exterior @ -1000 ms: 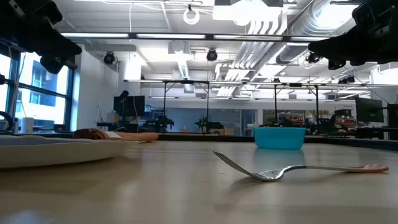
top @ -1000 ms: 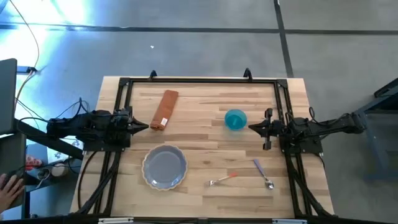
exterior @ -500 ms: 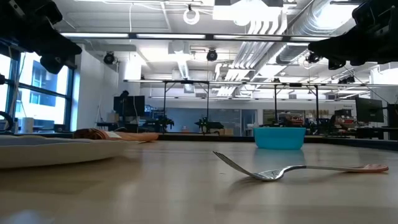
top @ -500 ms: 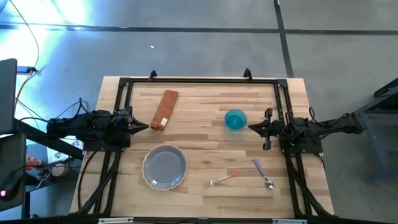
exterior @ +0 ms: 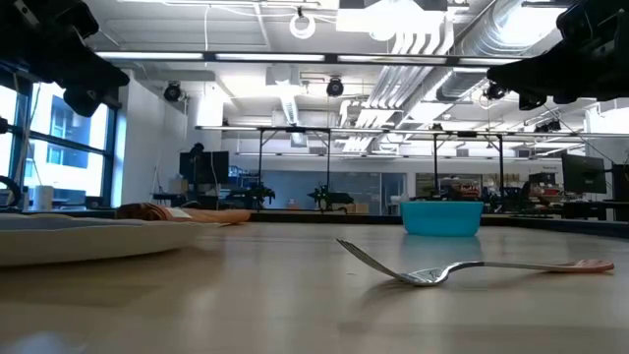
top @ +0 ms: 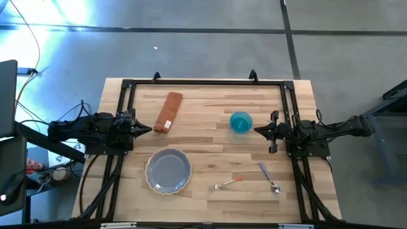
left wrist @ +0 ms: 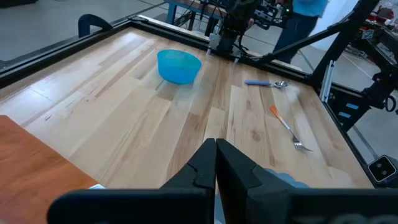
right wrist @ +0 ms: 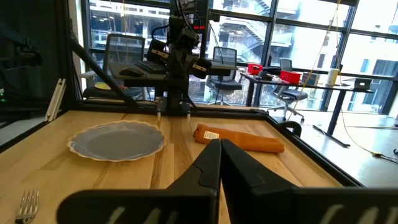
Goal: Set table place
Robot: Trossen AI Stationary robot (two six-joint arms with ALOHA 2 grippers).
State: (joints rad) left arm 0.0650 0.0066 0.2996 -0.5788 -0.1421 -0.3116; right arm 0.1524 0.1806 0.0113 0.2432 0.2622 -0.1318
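While both arms wait at opposite short edges of the table (top: 203, 137), the left gripper (top: 147, 129) and right gripper (top: 258, 130) hover with fingers pressed together (each wrist view shows them meeting in a point). Taking the blue bowl (top: 240, 122) as landmark: the right gripper sits just beside it, the orange napkin roll (top: 168, 112) lies well to its left, and the grey scalloped plate (top: 168, 170), fork (top: 227, 184) and spoon (top: 268, 177) lie toward the near edge.
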